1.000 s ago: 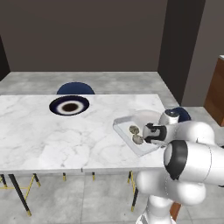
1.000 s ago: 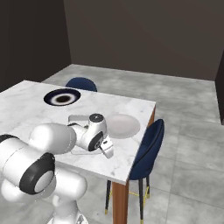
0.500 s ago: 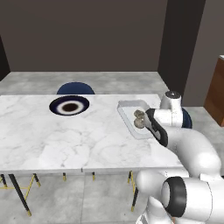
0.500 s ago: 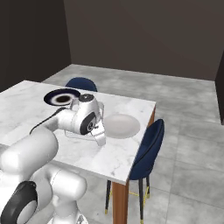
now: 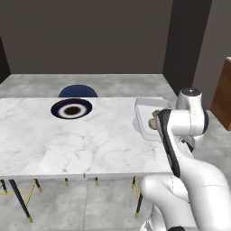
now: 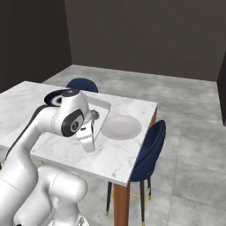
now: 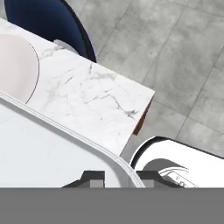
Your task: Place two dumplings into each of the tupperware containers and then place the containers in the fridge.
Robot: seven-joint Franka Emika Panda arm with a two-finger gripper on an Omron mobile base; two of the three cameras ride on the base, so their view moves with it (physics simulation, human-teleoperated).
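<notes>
1. Dumplings [image 5: 153, 122], at least one or two olive-tan lumps, sit inside a clear tupperware container [image 5: 146, 110] near the right end of a white marble table [image 5: 67, 144].
2. From the right base view, one dumpling [image 6: 95, 115] shows at the container's [image 6: 99, 106] edge, just beside the arm's white wrist.
3. Gripper [image 7: 114, 177]: in the hand view its two dark tips stand close together on either side of the container's [image 7: 65, 131] rim, so it appears to be pinching the wall. Whether the hold is firm cannot be told.
4. A round pale grey plate [image 6: 121, 126] lies bare just beside the container, towards the table's end.
5. A navy-and-white plate [image 5: 71, 109] with a brown centre rests well apart, further along the table.
6. Two navy chairs [image 6: 148, 148] stand at the table's edges.
7. Judgement on progress: this container looks filled, so carrying it to the fridge seems the step in hand. The state of the other container cannot be judged here.
</notes>
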